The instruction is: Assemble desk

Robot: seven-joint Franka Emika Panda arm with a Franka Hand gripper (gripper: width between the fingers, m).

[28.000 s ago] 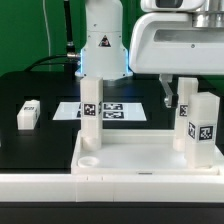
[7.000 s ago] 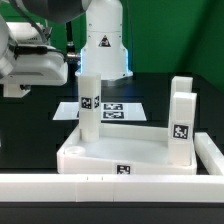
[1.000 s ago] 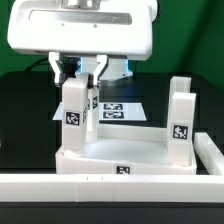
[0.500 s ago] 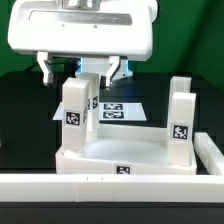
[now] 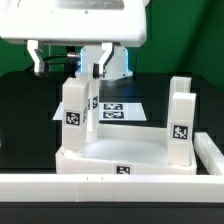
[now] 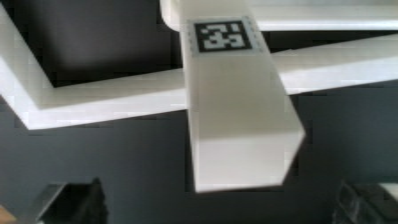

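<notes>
Gripper [image 5: 70,57] raised since 0.5 s ago, still spread wide; front leg [image 5: 75,115] left standing free.

Ext. view: fingers [image 5: 35,55] well apart, above and clear of leg top, holding nothing. Leg upright at desk top [image 5: 120,160] corner on ext. view's left, tag facing camera. Second leg [image 5: 91,108] upright just behind it, partly hidden. Two more legs [image 5: 180,120] upright at ext. view's right, front one tagged. Desk top flat on black table [image 5: 25,110], rim tag [image 5: 124,169] at front edge centre. Marker board [image 5: 118,110] flat on table behind desk. Long white wall [image 5: 60,185] across foreground. Wrist view: leg [image 6: 237,110] seen from above, tag [image 6: 221,36] at far end, seated in desk top frame [image 6: 71,95]; dark fingertips [image 6: 71,200] at both lower corners, well apart from leg sides.
</notes>
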